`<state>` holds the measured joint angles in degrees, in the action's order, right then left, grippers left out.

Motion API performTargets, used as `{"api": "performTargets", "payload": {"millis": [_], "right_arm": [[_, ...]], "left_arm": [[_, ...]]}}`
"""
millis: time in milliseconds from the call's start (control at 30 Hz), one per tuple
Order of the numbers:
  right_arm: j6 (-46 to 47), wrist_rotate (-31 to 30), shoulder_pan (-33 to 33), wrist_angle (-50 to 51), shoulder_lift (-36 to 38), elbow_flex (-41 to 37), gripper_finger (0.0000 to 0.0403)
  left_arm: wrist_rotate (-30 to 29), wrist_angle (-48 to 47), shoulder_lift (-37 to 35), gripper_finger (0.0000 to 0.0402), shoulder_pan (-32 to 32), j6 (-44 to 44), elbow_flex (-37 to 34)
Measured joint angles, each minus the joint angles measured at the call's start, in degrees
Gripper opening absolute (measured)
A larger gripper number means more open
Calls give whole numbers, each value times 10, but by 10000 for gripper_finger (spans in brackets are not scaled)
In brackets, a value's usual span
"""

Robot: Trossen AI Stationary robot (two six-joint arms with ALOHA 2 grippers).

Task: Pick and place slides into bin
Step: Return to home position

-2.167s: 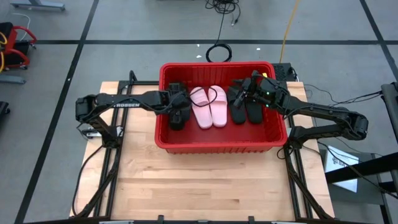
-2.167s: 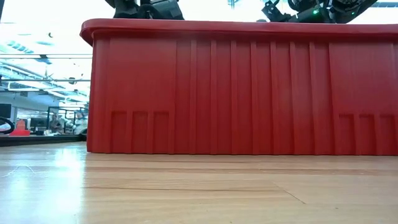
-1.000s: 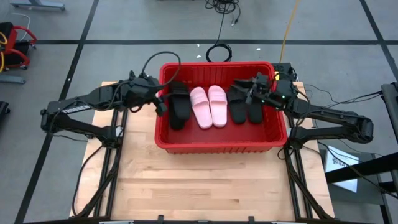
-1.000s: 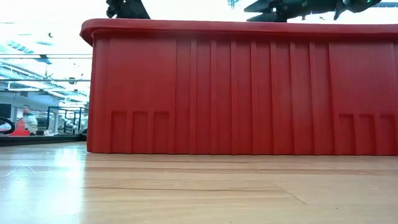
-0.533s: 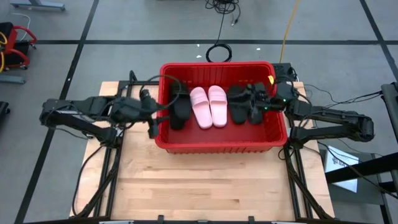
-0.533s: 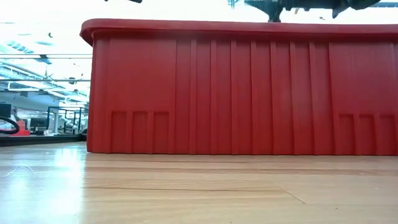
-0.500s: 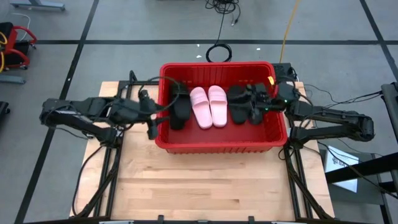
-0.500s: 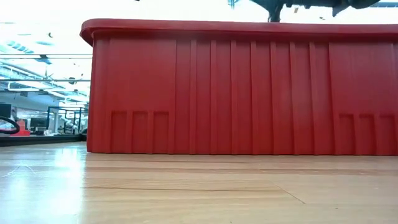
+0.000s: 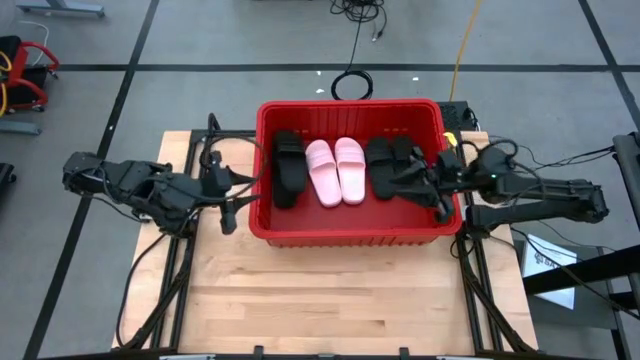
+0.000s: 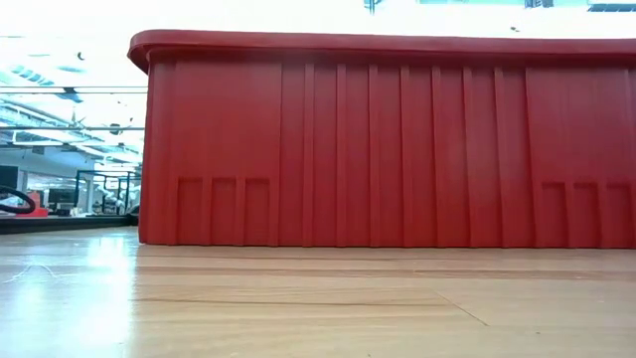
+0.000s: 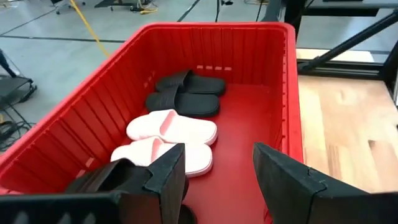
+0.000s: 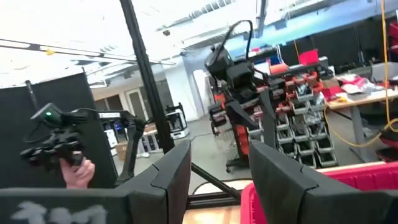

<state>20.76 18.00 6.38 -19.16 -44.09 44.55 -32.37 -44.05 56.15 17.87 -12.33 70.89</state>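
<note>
The red bin (image 9: 350, 228) stands on the table's far half; the low view shows its ribbed near wall (image 10: 397, 149). The slides lie flat on its floor: black ones at the left end (image 9: 286, 168), two pale pink (image 9: 336, 170) in the middle, two black (image 9: 392, 163) at the right. The left wrist view shows them too (image 11: 171, 134). My left gripper (image 9: 236, 200) is open and empty just outside the bin's left wall (image 11: 214, 180). My right gripper (image 9: 410, 180) is open and empty above the bin's right part (image 12: 221, 180).
Bare wooden tabletop (image 9: 330, 290) lies on the near side of the bin. A cable loop (image 9: 352, 85) lies on the floor behind the table. In the right wrist view a person's hand (image 12: 78, 173) holds a controller in the room beyond.
My left gripper has drawn back out of the bin over its left wall, toward the table's left and near edges. My right gripper has moved toward the table's near edge and back toward the right. Both have risen out of the low view. The slides lie still.
</note>
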Motion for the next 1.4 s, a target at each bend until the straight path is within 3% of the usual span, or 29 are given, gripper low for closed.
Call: {"api": "performTargets", "payload": {"millis": [233,667,967,1167,1400], "right_arm": [[-29,-48,-21,65,72,0,151],[-77,-43,-59,148,217,-5,151],[-79,-43,-66,-10,351,-136,151],[-70,-44,-66,-25,422,-184,151],[-45,-45,-66,-64,436,-222,151]], "left_arm": [[-82,-45,-16,186,28,-36,0],[-169,-78,-45,186,80,-75,-19],[-172,-18,-136,186,113,-60,-104],[-172,12,-211,186,126,-57,-165],[-172,33,-307,186,131,-58,-241]]}}
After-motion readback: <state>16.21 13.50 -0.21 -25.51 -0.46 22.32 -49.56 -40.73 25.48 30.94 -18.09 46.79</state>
